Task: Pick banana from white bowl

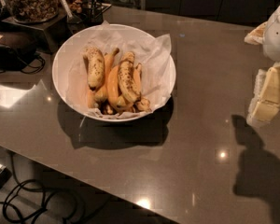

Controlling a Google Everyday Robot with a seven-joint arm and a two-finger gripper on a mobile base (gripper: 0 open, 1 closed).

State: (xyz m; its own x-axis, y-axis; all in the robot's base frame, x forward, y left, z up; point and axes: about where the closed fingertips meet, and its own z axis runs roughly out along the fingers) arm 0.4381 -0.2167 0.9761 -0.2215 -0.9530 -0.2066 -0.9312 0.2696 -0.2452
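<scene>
The white bowl (65, 55) stands on the dark table at the upper left, lined with crumpled white paper, and holds several bananas. Two pale speckled bananas (95, 67) lie on top, with a smooth orange-yellow one (113, 88) between them. The small golden-brown mottled banana (143, 104) lies at the bowl's near right edge, partly under the others. My gripper (269, 96) is at the right edge of the view, above the table and well to the right of the bowl, touching nothing.
A glass container of dark snacks (30, 1) on a stand sits behind the bowl at the top left. A dark object with cables (11, 50) lies at the left. The table's near edge runs diagonally across the bottom left, with cables (28, 199) on the floor.
</scene>
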